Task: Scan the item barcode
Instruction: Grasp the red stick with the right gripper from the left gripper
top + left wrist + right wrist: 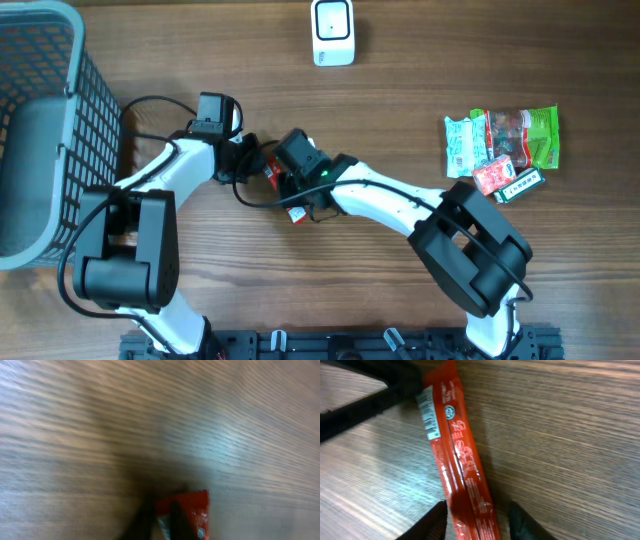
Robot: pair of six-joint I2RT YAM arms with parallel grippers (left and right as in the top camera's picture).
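Red wrapping marks the item: look for the red packet (462, 460) on the wooden desk (420, 80), near the centre of the overhead view and slightly toward 9 o'clock. It sits where the two arms meet.

In the right wrist view the packet lies flat on the wood and runs from 12 o'clock down to 6 o'clock. Its barcode (427, 412) faces up on a white strip along the 9 o'clock edge, near the upper end.

Right gripper (477, 519): you see it part-open and straddling the lower end of the packet. One finger touches the 9 o'clock edge. The other finger stands apart from the 3 o'clock edge with bare wood between, so nothing is clamped.

Left gripper (160, 519): its dark fingers sit close together at the packet's upper end. The left wrist view is blurred, so you cannot tell whether they pinch the wrapper or only rest against it.

Other items in the overhead view:
- White scanner (333, 32) at 12 o'clock.
- Pile of snack packets (502, 150) at 3 o'clock, right beside the right arm.
- Grey mesh basket (95, 110) at 9 o'clock.
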